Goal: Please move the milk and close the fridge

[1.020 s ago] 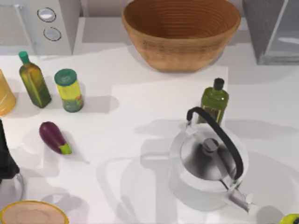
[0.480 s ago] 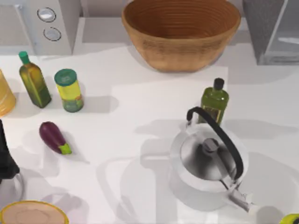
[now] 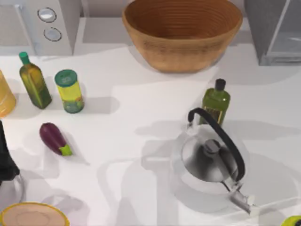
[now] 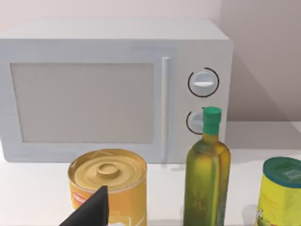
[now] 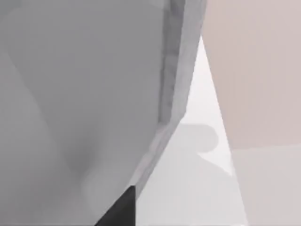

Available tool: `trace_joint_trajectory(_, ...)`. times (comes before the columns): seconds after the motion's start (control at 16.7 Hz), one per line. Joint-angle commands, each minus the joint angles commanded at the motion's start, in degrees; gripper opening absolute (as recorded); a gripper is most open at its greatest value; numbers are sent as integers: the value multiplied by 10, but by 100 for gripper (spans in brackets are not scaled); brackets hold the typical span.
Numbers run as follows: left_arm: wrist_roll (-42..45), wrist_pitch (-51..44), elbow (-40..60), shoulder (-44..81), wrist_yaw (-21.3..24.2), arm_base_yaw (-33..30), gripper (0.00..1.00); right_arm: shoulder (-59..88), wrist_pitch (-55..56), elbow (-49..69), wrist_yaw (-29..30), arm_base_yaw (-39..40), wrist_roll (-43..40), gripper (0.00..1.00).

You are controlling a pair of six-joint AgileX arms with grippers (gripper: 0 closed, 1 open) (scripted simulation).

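Nothing on the table is shifting since a second ago; near the front right corner, the small grey shape that was sitting by the kettle's (image 3: pixel 209 162) spout is gone and the shadow there is spreading wider. You are seeing the right gripper (image 5: pixel 120 209) as a dark tip hanging close against a grey panel with a pale edge, and you cannot tell whether it is apart or together. The left gripper (image 4: pixel 89 209) is hovering just in front of a yellow can (image 4: pixel 108 183), facing the light grey appliance (image 4: pixel 117 89) with two dials; its state is likewise impossible to tell. The fridge (image 3: pixel 273 28) is standing at the table's (image 3: pixel 141 117) far right corner, its pale door panel angled outward. A wicker basket (image 3: pixel 183 33) is sitting at the back centre. A green-capped bottle (image 3: pixel 34 80), a yellow jar (image 3: pixel 69 91) and an eggplant (image 3: pixel 55 139) are resting on the left side, well apart from the kettle and the dark-capped bottle (image 3: pixel 216 101) just behind it.
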Motion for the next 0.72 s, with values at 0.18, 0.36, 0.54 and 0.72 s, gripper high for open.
trace_joint_trajectory(0.18,0,0,0,0,0,0,100,-16,25,-25,49,136,35,100)
trace_joint_trajectory(0.36,0,0,0,0,0,0,100,-30,54,-51,127,268,94,100)
trace_joint_trajectory(0.54,0,0,0,0,0,0,100,-54,88,-83,212,347,169,100)
trace_joint_trajectory(0.72,0,0,0,0,0,0,100,-74,114,-105,253,373,210,100)
